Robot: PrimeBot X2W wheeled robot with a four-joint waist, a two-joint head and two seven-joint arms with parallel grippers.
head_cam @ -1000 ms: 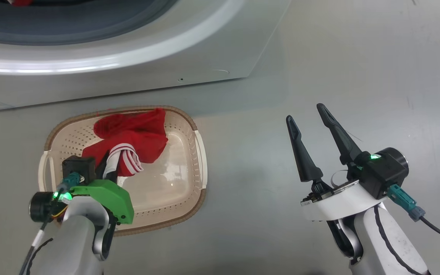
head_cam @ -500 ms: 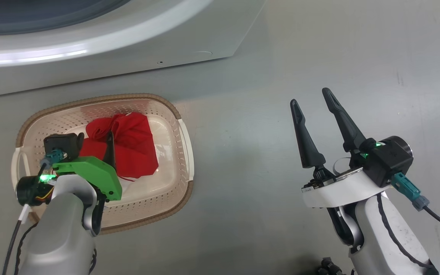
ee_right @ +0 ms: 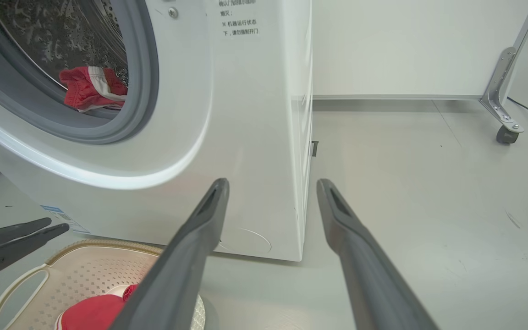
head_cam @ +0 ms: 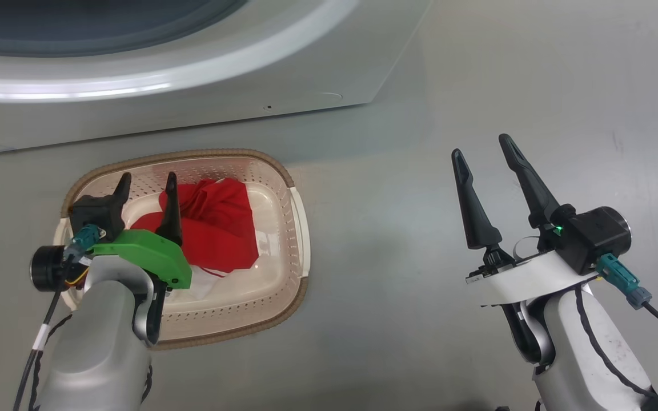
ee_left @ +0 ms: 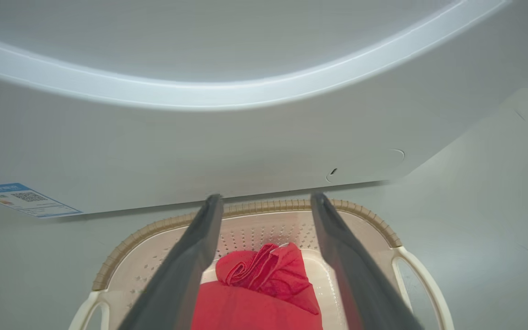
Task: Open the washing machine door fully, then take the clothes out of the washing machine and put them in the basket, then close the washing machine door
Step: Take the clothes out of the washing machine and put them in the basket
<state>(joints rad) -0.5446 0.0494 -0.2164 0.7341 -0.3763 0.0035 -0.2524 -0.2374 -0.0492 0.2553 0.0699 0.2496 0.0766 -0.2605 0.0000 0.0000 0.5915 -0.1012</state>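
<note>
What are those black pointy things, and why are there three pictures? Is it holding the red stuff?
Those are a robot's two claws. It has a camera on its head and one on each wrist, so one moment gives three pictures. From the head you see the left claw open over the basket on the floor, and the right claw open off to the side. Neither holds anything. The red clothes lie in the basket. The white box is the washing machine. The right wrist picture looks into its drum, where another red and white garment waits.
</note>
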